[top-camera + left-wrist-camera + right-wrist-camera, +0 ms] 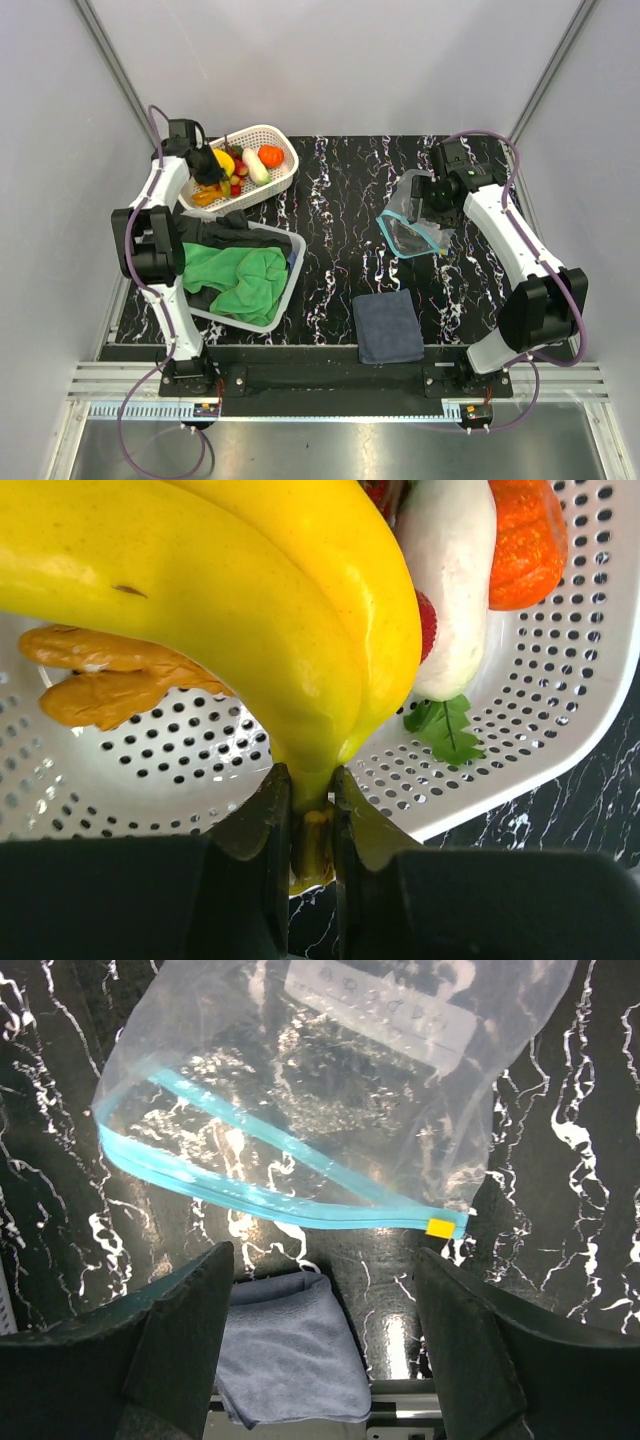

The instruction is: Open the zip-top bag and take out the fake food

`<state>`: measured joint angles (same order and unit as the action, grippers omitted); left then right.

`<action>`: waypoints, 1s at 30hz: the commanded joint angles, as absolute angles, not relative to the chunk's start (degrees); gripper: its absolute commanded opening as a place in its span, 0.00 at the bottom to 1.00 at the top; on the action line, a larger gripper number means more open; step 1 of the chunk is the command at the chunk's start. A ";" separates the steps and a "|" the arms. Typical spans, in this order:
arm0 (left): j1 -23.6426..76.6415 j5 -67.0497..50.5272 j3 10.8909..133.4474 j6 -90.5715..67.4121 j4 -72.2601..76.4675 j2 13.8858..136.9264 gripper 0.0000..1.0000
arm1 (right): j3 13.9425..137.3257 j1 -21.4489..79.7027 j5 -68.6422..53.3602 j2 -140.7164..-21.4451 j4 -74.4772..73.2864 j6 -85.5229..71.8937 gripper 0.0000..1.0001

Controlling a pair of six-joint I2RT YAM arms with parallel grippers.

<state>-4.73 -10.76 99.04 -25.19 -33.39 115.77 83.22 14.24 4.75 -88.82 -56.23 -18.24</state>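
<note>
My left gripper is shut on the stem of the yellow banana bunch, which hangs low over the white perforated basket at the table's back left. Other fake food lies in that basket: a pale piece, an orange fruit, a red berry and orange-brown bits. The zip-top bag lies on the table at the right. Its teal zip strip is parted, and I see nothing inside. My right gripper hovers well above the bag, open and holding nothing.
A larger white basket with a green cloth and dark fabric sits at the front left. A dark blue folded cloth lies near the front edge, below the bag. Black marbled tabletop lies between the baskets and the bag.
</note>
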 commanded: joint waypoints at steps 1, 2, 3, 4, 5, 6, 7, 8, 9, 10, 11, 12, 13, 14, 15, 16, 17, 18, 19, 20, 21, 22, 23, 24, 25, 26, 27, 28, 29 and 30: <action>-3.43 -16.69 103.35 -20.06 -31.73 116.01 0.18 | 83.32 14.33 2.20 -86.75 -55.19 -18.10 0.80; -3.08 -16.96 103.53 -19.34 -31.73 116.02 0.20 | 83.15 14.33 1.59 -86.49 -55.28 -18.28 0.80; -2.90 -17.22 103.71 -18.64 -31.82 116.02 0.21 | 82.80 14.33 1.41 -86.31 -55.20 -18.54 0.81; -2.73 -17.75 103.88 -17.15 -31.82 116.02 0.23 | 82.18 14.33 1.32 -86.05 -55.28 -18.81 0.80; -2.55 -17.93 103.97 -16.62 -31.73 115.84 0.24 | 81.83 14.33 1.06 -85.78 -55.20 -19.42 0.81; -2.55 -17.49 103.80 -16.44 -31.82 115.84 0.27 | 81.57 14.24 0.88 -85.52 -55.20 -19.68 0.81; -2.55 -17.32 103.36 -16.87 -31.56 115.75 0.39 | 81.13 14.33 0.70 -85.17 -55.28 -20.04 0.81; -2.81 -16.88 102.84 -17.14 -31.55 116.01 0.48 | 81.04 14.33 0.36 -85.17 -55.46 -20.56 0.82; -2.90 -16.53 102.66 -17.31 -31.81 116.28 0.62 | 80.95 14.33 0.09 -84.82 -55.55 -20.74 0.82; -2.99 -16.09 102.40 -17.58 -32.51 116.11 0.71 | 80.95 14.33 0.17 -84.47 -55.55 -21.00 0.82; -2.99 -14.87 102.13 -17.67 -32.78 115.67 0.86 | 81.03 14.33 0.18 -84.11 -55.81 -21.35 0.83; -2.81 -14.16 101.00 -17.84 -32.96 115.06 0.89 | 81.12 14.33 0.18 -84.02 -56.07 -21.62 0.83; -2.90 -13.89 100.38 -18.36 -32.96 113.05 0.93 | 81.30 14.24 0.09 -83.68 -56.16 -21.80 0.83; -2.73 -13.28 99.76 -18.54 -32.96 111.81 0.97 | 81.30 14.24 -1.13 -83.24 -56.42 -22.06 0.84; -2.03 -12.75 98.97 -18.54 -32.87 110.67 0.98 | 81.30 14.33 -1.40 -82.88 -56.86 -22.06 0.84; -1.33 -12.22 98.53 -17.94 -32.96 107.87 0.99 | 81.04 14.33 -1.84 -81.92 -56.95 -22.23 0.86; -0.27 -10.82 98.09 -17.49 -33.13 106.36 0.99 | 80.69 14.33 -2.89 -81.31 -56.78 -22.32 0.87; 1.04 -10.20 97.74 -17.23 -33.40 104.69 0.99 | 80.42 14.33 -3.16 -80.60 -56.86 -22.76 0.88; 2.10 -9.76 96.52 -17.05 -33.92 103.02 0.99 | 79.64 14.33 -3.51 -79.03 -56.87 -23.46 0.89; 4.37 -9.49 95.81 -17.40 -34.10 99.61 0.99 | 79.02 14.33 -4.47 -77.97 -56.87 -23.90 0.91; 5.87 -9.93 94.67 -17.84 -34.19 97.84 0.99 | 77.53 14.33 -4.57 -76.74 -56.60 -24.69 0.92; 7.37 -10.54 92.13 -19.23 -34.28 96.26 0.99 | 76.65 14.24 -4.66 -74.47 -56.51 -25.83 0.93; 11.21 -11.33 90.37 -20.21 -34.19 92.59 0.99 | 75.51 14.33 -6.66 -73.23 -56.17 -26.27 0.99; 13.51 -11.77 88.70 -21.26 -34.02 91.07 0.99 | 72.80 14.33 -7.81 -71.91 -55.21 -26.45 1.00; 15.97 -12.56 85.20 -23.79 -33.93 89.40 0.99 | 71.29 14.33 -8.43 -68.94 -55.02 -27.93 1.00; 21.30 -12.74 83.51 -25.30 -33.75 86.69 0.99 | 69.71 14.33 -9.13 -67.51 -54.67 -28.65 1.00; 24.23 -13.01 81.76 -26.79 -32.36 85.01 0.99 | 66.48 14.33 -10.01 -66.02 -53.80 -29.35 1.00; 27.04 -13.79 77.47 -29.76 -31.04 83.60 0.99 | 64.79 14.33 -11.24 -62.87 -53.44 -30.40 1.00; 33.16 -13.71 75.69 -30.84 -29.46 82.28 0.99 | 63.12 14.33 -11.95 -61.28 -52.92 -30.67 1.00; 36.09 -13.36 73.76 -31.89 -26.66 79.48 0.99 | 59.89 14.33 -12.56 -59.69 -51.78 -30.93 1.00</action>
